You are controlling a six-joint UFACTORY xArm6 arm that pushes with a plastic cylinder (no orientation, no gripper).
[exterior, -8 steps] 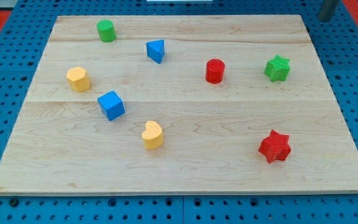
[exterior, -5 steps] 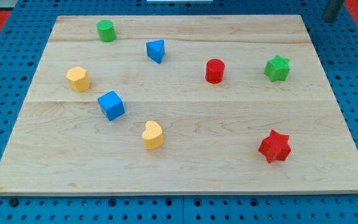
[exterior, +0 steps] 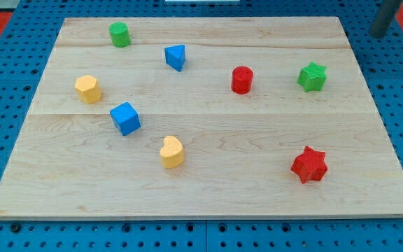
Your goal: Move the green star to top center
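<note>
Green star [exterior: 312, 76] is found down and to the view's left of my tip [exterior: 379, 35], well apart and untouched; nothing is held. Contact is best made on its right side, so a leftward, upward push skirts the red cylinder [exterior: 241, 80].

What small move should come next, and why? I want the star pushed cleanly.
Probably bring my tip down to the view's right of the green star. It sits off the board at the view's top right, touching no block, while the star lies at the right, so it needs a push toward the view's left and top.
</note>
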